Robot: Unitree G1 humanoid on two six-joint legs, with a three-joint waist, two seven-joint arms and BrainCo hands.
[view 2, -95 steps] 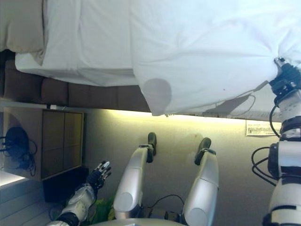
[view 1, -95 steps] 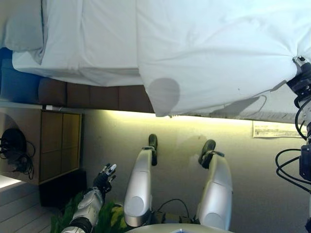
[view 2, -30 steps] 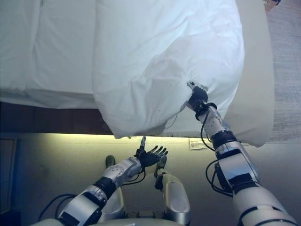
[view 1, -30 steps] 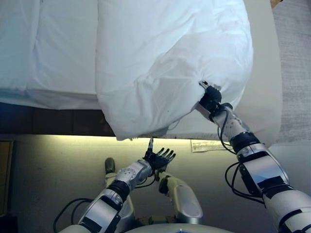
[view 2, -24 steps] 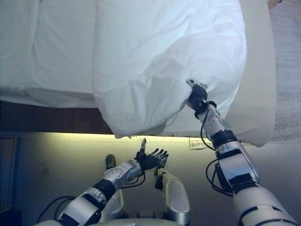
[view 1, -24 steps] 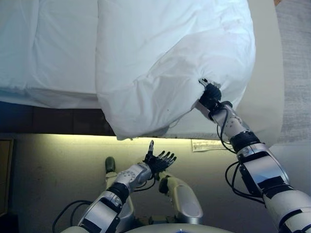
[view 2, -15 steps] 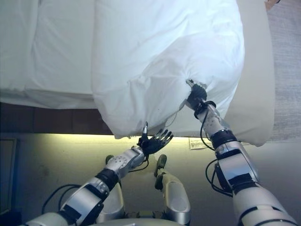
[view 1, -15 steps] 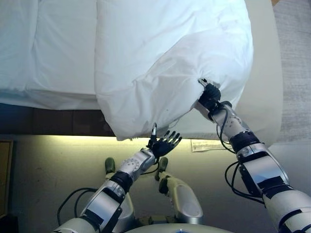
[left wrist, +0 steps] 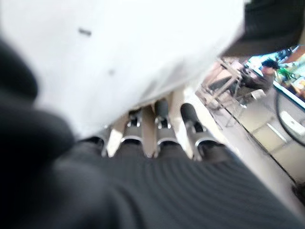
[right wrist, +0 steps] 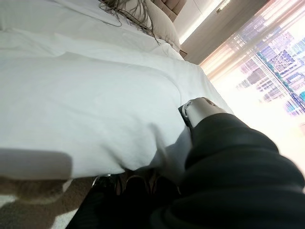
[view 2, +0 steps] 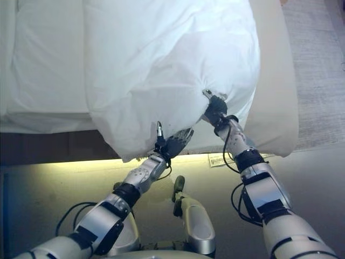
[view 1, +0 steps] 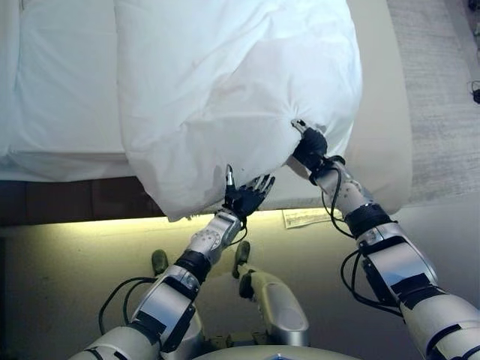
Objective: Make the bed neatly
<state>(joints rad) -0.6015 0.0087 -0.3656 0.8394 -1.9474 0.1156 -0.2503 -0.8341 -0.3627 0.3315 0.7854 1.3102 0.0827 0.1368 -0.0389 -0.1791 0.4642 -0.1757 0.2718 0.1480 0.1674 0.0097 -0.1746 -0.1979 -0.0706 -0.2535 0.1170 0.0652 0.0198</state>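
Observation:
A thick white duvet (view 1: pixel 232 82) lies bunched on the bed, its lower edge hanging over the near side. My right hand (view 1: pixel 309 146) is shut on a fold of the duvet's edge; in the right wrist view its thumb (right wrist: pixel 198 109) lies over the cloth (right wrist: pixel 86 105). My left hand (view 1: pixel 244 196) is open at the duvet's hanging lower edge, fingers spread. In the left wrist view its straight fingers (left wrist: pixel 162 124) lie under the white cloth (left wrist: pixel 119 47).
A white sheet (view 1: pixel 60 90) covers the bed to the left of the duvet. A bare beige mattress (view 1: pixel 382 112) shows to the right. The dark bed base (view 1: pixel 75 201) runs below, lit underneath. A white label (view 1: pixel 304 217) hangs at the bed's near edge. Grey carpet (view 1: pixel 442 90) lies at the right.
My left hand has moved across and a little up to the duvet's hanging edge. My right hand keeps its hold on the duvet. The camera has shifted.

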